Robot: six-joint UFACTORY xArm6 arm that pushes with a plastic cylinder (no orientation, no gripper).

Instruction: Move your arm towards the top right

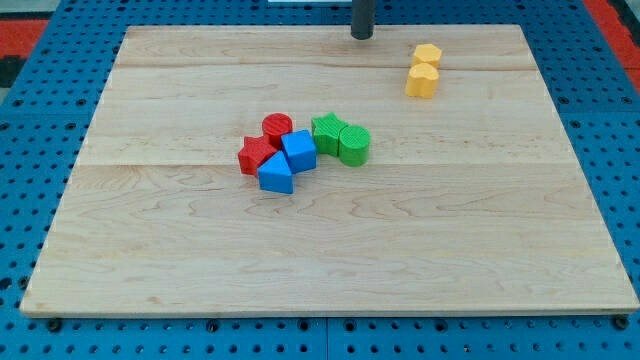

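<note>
My tip [362, 37] is at the view's top edge of the wooden board [320, 250], a little right of centre. Two yellow blocks, a hexagon [428, 55] and a heart-like one [422, 81], lie to the tip's right, touching each other. A cluster sits near the board's middle, well below the tip: a red cylinder [277, 127], a red star [256, 155], a blue cube [298, 150], a blue wedge [276, 174], a green star [327, 133] and a green cylinder [354, 145].
The board rests on a blue pegboard table [30, 150]. A red patch [40, 22] shows at the view's top left.
</note>
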